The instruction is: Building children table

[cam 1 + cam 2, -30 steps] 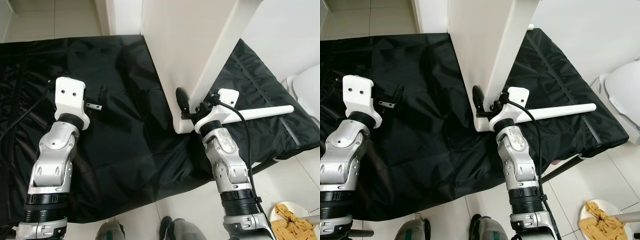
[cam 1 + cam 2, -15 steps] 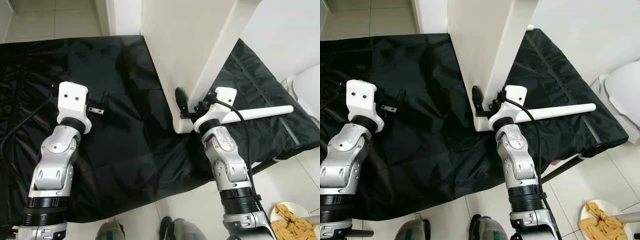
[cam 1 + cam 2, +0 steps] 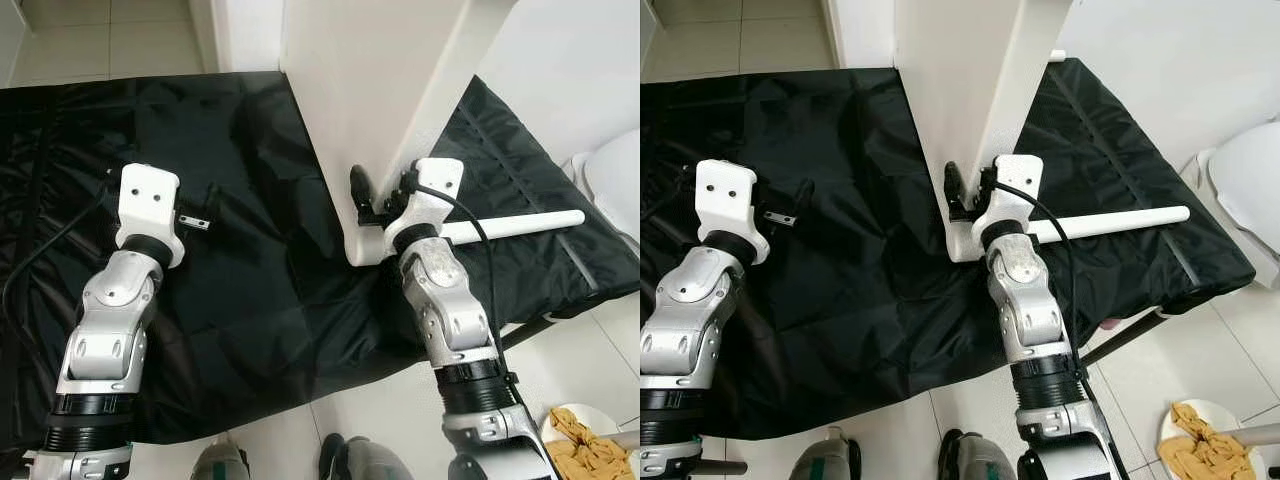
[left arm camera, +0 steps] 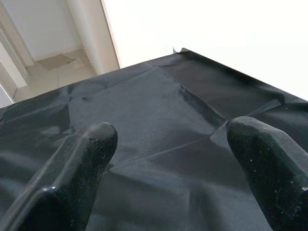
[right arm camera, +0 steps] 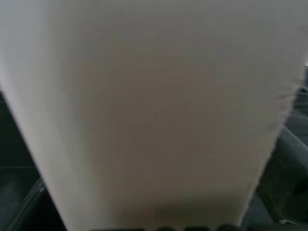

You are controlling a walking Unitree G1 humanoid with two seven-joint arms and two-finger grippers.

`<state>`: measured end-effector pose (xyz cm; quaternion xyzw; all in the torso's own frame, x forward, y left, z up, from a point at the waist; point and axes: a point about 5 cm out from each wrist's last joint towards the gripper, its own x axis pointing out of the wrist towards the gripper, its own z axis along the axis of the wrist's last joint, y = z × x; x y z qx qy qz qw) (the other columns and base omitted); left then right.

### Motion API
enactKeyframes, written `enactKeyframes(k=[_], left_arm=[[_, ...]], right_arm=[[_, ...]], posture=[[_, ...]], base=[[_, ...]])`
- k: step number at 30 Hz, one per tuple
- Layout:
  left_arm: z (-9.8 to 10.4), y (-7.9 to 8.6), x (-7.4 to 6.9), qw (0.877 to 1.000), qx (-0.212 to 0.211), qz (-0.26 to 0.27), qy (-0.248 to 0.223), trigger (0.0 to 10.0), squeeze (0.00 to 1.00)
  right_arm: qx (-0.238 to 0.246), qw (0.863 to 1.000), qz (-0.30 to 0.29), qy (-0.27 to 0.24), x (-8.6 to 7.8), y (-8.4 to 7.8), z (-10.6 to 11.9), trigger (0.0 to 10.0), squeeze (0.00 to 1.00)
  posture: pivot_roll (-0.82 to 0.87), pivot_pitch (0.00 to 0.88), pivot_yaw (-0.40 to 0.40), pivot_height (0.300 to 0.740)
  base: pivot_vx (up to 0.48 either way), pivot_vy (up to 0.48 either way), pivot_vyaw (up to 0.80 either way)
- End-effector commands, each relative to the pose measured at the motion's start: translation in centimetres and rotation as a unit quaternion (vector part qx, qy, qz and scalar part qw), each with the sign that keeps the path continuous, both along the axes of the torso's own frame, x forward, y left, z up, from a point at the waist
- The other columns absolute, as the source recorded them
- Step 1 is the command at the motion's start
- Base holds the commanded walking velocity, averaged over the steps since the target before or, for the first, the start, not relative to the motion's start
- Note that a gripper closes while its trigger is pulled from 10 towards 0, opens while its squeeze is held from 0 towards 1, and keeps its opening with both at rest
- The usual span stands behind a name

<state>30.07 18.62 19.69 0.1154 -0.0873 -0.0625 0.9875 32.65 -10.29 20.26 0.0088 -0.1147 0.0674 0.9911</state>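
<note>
The left pincer [image 4: 171,159] has its two black fingers [image 4: 72,178] spread wide apart, one at each lower corner, with nothing between them. Beneath and beyond them lies a black sheet [image 4: 159,110], creased in several straight folds and faintly shiny. At its far edge stands a large white panel [image 4: 216,38], brightly lit. To one side, pale floor tiles [image 4: 57,60] and a white upright post [image 4: 91,33] show past the sheet.

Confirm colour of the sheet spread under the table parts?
Black sheet, creased and slightly shiny; clearest in the left eye view.
</note>
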Motion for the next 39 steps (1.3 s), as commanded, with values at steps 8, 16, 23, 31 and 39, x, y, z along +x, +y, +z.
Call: enactKeyframes(k=[8, 16, 23, 31, 39], left_arm=[[0.3, -0.6, -0.4, 1.000, 0.008, -0.028, -0.001, 10.0, 0.00], [0.3, -0.9, -0.5, 0.999, 0.003, -0.034, -0.002, 10.0, 0.00], [0.3, -1.0, -0.6, 0.999, 0.001, -0.035, -0.002, 10.0, 0.00], [0.3, -1.0, -0.8, 0.999, 0.000, -0.037, -0.001, 10.0, 0.00], [0.3, -1.1, -0.8, 0.999, -0.001, -0.040, -0.001, 10.0, 0.00]], right_arm=[[-0.032, 0.998, -0.042, 0.043, 1.1, 0.4, -0.1, 10.0, 0.00], [-0.020, 0.997, -0.055, 0.055, 1.9, 0.6, 0.4, 10.0, 0.00], [-0.015, 0.996, -0.070, 0.056, 2.7, 0.4, 0.9, 10.0, 0.00], [-0.012, 0.996, -0.056, 0.066, 2.9, 0.6, 0.9, 10.0, 0.00], [0.004, 0.997, -0.006, 0.073, 2.7, 1.1, 0.8, 10.0, 0.00]], posture=[[0.12, 0.099, -0.065, 0.740], [0.12, 0.100, -0.069, 0.740], [0.12, 0.098, -0.076, 0.740], [0.13, 0.096, -0.081, 0.740], [0.13, 0.088, -0.081, 0.740]], base=[[0.000, 0.000, 0.00], [0.000, 0.000, 0.00], [0.000, 0.000, 0.00], [0.000, 0.000, 0.00], [0.000, 0.000, 0.00]])
